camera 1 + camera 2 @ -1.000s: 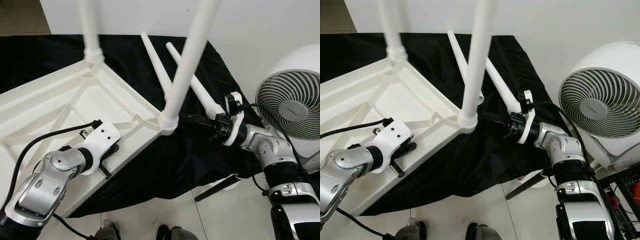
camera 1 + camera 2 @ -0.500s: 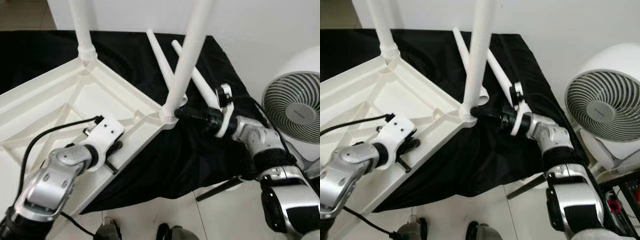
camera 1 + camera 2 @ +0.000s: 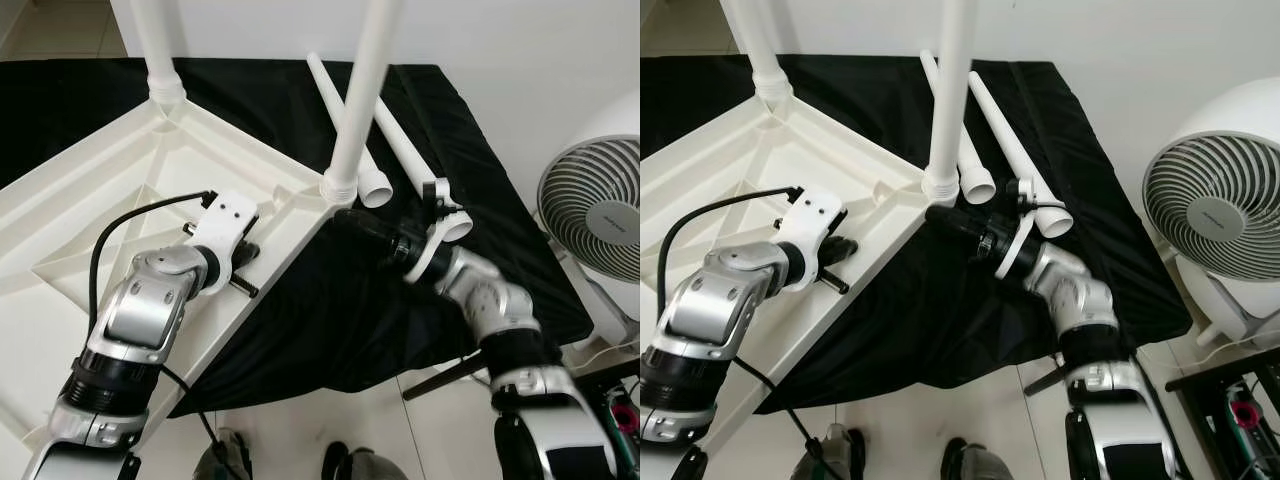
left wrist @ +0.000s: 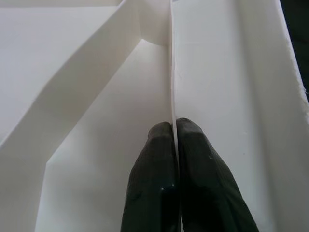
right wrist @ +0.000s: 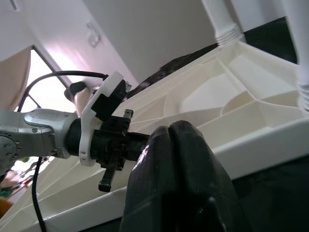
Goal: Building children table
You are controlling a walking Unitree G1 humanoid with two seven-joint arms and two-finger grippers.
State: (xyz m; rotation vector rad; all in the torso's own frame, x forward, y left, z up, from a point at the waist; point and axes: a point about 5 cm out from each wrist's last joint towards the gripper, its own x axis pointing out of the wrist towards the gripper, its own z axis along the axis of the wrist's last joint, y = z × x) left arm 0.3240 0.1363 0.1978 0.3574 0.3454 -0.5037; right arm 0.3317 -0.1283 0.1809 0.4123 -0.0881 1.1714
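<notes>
Table top (image 3: pixel 120 210), white plastic and turned upside down, lies tilted on a worktop (image 3: pixel 470 150) covered with a black cloth. Two white legs already stand up in its corners: one leg (image 3: pixel 362 90) in the near corner socket and a far leg (image 3: pixel 155 45) in the corner farther back. Two loose legs (image 3: pixel 985 130) lie side by side on the black cloth, just beside the near corner, so about half of the leg work looks done and two legs seem left to put in. The left end effector (image 4: pixel 175 140) is over the underside of the table top, and its two black fingers are pinching a thin white rib (image 4: pixel 171 72) that runs along the inside. That grip probably keeps the table top from sliding. The right end effector (image 3: pixel 345 218) reaches in from the right, with its black fingers pressed together and holding nothing, and its tip is close under the edge of the near corner, right by the foot of the standing leg. A white fan (image 3: pixel 1220 210) stands on the floor to the right of the worktop, well apart from the table top. Next the robot would likely need to pick up one of the loose legs and fit it into a free corner.
</notes>
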